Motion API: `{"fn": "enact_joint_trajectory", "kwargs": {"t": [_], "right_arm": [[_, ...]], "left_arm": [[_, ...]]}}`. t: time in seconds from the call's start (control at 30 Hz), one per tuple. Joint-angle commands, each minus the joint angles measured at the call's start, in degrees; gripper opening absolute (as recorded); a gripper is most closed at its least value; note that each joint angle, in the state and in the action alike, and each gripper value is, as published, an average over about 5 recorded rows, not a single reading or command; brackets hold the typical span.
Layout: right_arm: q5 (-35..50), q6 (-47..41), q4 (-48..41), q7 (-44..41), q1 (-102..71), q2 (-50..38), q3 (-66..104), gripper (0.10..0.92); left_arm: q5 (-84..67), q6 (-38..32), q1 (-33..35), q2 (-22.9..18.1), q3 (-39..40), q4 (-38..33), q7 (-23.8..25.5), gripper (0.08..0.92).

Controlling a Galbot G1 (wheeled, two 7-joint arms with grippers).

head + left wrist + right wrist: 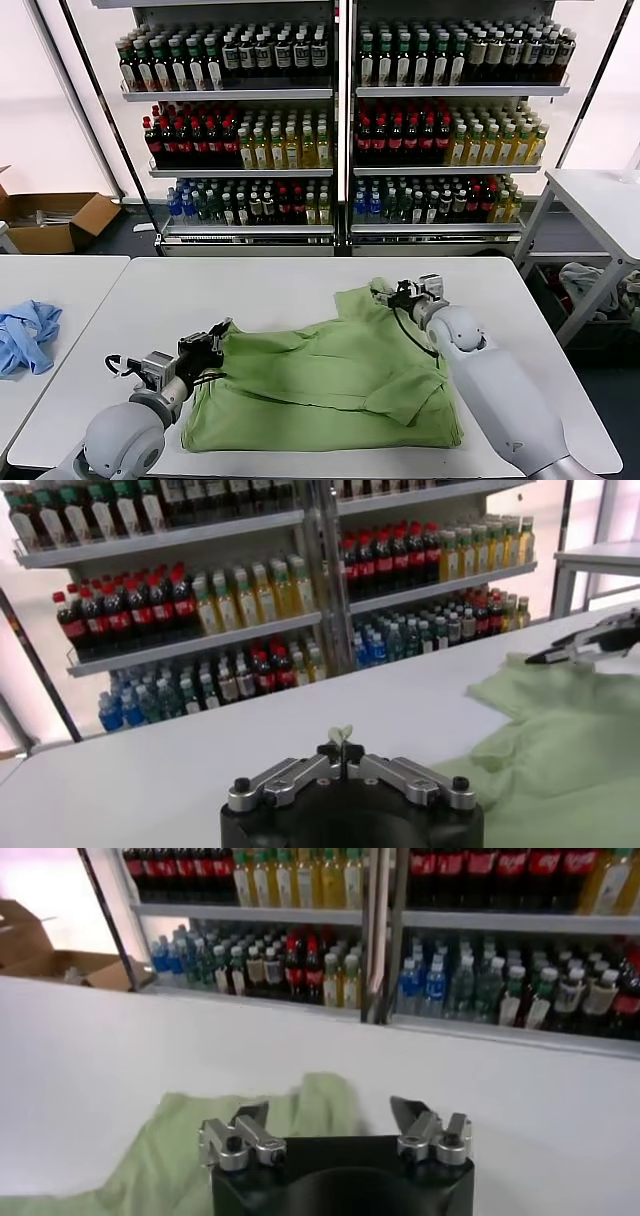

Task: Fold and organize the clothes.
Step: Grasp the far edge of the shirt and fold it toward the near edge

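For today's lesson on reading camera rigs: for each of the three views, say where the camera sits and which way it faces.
Head view: on the robot's head, looking down at the white table, green shirt, left gripper and right gripper.
Left wrist view: on the left arm, facing across the table to the bottle shelves; its fingers pinch fabric.
Right wrist view: on the right arm, above the shirt, open.
All share the shirt.

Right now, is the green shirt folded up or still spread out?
Partly folded. The light green short-sleeved cotton shirt lies mostly spread on the white table, with one sleeve doubled over its middle and loose wrinkles, not a neat stack.
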Motion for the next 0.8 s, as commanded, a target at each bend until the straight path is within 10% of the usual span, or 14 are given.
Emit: {"fn": "enact_joint_trajectory", "kwargs": {"t": [0.03, 0.57, 0.8], "right_arm": [[-1.45, -1.33, -4.58, -0.6, 1.9, 2.68, -1.44, 0.625], [-2.09, 0.47, 1.9, 1.45, -0.51, 0.71, -0.92, 0.166], [-1.1, 2.94, 7.11, 2.83, -2.53, -1.8, -0.49, 0.107]], "left_arm": [[0.05, -0.12, -0.02, 0.05, 0.05, -0.12, 0.04, 0.085], [0.07, -0.62, -0.05, -0.17, -0.02, 0.42, -0.06, 0.085], [0.09, -0.88, -0.09, -0.16, -0.1, 0.58, -0.22, 0.085]]}}
